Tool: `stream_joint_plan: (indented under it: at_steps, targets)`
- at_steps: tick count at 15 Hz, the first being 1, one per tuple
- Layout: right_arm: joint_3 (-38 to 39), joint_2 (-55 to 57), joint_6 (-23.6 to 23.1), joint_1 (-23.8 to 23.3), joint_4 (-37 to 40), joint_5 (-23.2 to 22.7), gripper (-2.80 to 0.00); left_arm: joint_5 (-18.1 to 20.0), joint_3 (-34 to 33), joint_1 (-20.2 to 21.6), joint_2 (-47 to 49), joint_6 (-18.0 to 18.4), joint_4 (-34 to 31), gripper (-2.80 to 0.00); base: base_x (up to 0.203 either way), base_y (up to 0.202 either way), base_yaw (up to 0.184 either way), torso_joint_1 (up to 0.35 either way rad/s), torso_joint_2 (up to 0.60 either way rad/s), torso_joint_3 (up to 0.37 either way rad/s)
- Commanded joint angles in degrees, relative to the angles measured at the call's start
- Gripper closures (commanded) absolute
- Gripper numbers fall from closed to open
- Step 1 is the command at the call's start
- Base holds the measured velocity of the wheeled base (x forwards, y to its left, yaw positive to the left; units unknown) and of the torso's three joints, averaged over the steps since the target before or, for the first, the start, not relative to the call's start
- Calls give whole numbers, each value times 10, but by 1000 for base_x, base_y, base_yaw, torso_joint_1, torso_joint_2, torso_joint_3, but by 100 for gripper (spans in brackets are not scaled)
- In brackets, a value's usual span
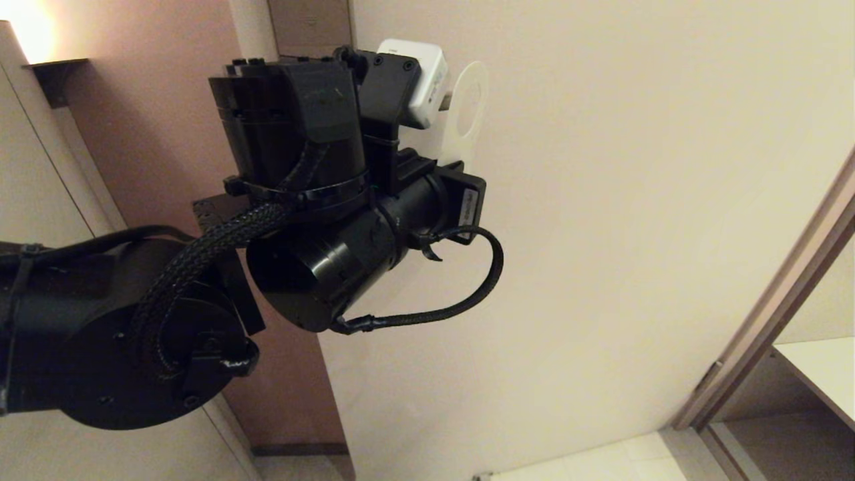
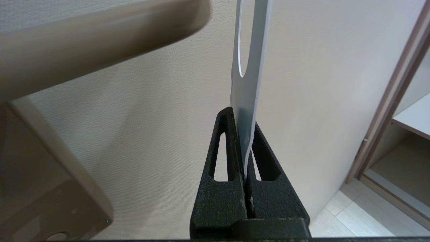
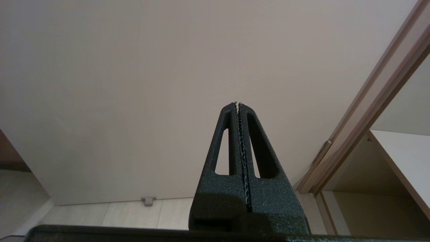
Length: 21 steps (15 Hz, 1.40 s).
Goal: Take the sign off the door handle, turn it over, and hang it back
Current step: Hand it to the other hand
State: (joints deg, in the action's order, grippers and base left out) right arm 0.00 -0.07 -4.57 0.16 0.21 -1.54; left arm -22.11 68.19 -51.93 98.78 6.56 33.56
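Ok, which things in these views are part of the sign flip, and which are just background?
Part of the job:
- sign, pinched edge-on, off the handle
- door handle, beside the sign
- left gripper, shut on the sign's lower end

Not part of it:
- right gripper, shut, holding nothing, away from the handle
- door
- lock plate
- shelf
- wall lamp

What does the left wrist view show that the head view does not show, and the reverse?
Only the left wrist view shows the left gripper shut on the sign's lower end, with the door handle beside it, outside the sign's hole. Only the head view shows the left arm from outside, hiding that grip. Both show the sign held near the pale door.
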Motion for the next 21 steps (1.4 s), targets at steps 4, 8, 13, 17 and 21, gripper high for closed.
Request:
stream_joint_plan:
  at_steps: [4, 8, 13, 17, 21]
  targets:
    - [0, 1, -1, 0, 0, 0, 0, -1, -2, -10, -1, 0, 3, 0, 0, 0, 0, 0, 0, 0]
    - [0, 1, 0, 0, 0, 0, 0, -2, -3, -22, -1, -1, 2, 0, 0, 0, 0, 0, 0, 0]
    - [0, 1, -1, 0, 0, 0, 0, -4, -4, -27, -3, -1, 3, 0, 0, 0, 0, 0, 0, 0]
    - [0, 1, -1, 0, 0, 0, 0, -2, -14, -34, -15, 0, 3, 0, 0, 0, 0, 0, 0, 0]
    - [0, 1, 0, 0, 0, 0, 0, 8, -48, -51, -45, -1, 3, 0, 0, 0, 0, 0, 0, 0]
